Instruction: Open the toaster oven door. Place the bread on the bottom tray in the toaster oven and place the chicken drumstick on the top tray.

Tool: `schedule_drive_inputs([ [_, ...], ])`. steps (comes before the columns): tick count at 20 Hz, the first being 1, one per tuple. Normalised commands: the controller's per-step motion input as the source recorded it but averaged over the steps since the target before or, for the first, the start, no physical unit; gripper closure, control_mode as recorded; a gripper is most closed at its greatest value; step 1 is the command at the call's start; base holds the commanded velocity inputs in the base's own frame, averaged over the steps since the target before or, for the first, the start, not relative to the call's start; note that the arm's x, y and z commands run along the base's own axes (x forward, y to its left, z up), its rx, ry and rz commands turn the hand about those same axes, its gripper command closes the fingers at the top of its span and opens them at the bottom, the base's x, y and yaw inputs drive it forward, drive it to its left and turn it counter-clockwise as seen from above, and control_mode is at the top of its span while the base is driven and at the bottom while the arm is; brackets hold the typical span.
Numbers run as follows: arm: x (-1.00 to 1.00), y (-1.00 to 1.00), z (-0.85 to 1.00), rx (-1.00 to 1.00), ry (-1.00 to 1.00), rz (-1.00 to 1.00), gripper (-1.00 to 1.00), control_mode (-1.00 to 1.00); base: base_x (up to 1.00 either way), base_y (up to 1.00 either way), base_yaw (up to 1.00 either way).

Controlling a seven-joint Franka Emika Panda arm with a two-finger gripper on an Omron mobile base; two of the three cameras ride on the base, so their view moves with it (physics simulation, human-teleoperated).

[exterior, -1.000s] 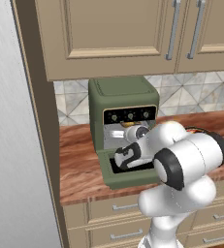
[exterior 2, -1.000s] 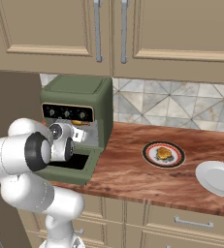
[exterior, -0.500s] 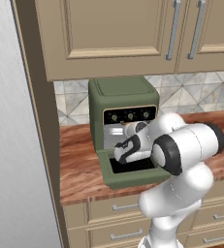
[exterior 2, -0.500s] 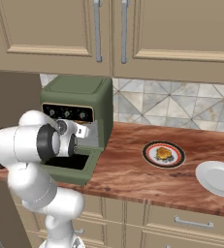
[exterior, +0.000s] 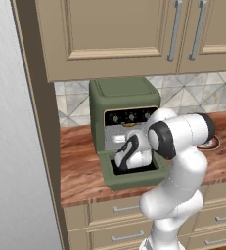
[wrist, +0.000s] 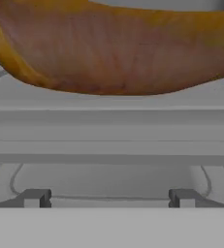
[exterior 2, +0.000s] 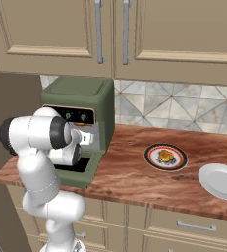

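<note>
Placement inside the toaster oven (exterior: 124, 95) looked to be the step in hand. The oven stood at the left end of the wooden counter (exterior 2: 134, 183), against the far wall, and the toaster oven door (exterior: 134, 181) lay folded down flat toward the near edge, so the opening step was done. The arm's hand reached over the door into the cavity.

In the hand view the gripper (wrist: 109, 198) had its two tips set wide apart with nothing between them. Just beyond them a golden-brown piece of food (wrist: 113, 48) hung across the top of the view, with a grey wire rack (wrist: 108, 145) under it. Whether that piece was the bread or the drumstick, and whether this was the top or the bottom tray, could not be told; nor whether it rested on the rack.

To the right on the counter a patterned plate (exterior 2: 153, 148) held a small yellow-brown item (exterior 2: 165, 156), and further right a white plate (exterior 2: 223, 183) was bare.

Judging by this, one item was already in the oven. The next move would call for drawing the hand straight back toward the near side, clear of the food and door, then swinging right to the patterned plate
</note>
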Motion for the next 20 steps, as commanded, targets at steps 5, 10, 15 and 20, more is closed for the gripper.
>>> schedule_drive_inputs([
  [5, -0.04, 0.00, 0.00, -0.10, 0.26, 0.00, -1.00, -1.00, 0.00, 0.00, 0.00],
  [10, -0.45, 0.00, 0.02, -0.14, 0.45, -0.02, -1.00, -1.00, 0.00, 0.00, 0.00],
  [15, -0.79, 0.00, 0.00, -0.15, 0.44, -0.01, -1.00, -1.00, 0.00, 0.00, 0.00],
  [20, -0.99, 0.00, 0.00, -0.13, 0.43, 0.00, -1.00, -1.00, 0.00, 0.00, 0.00],
])
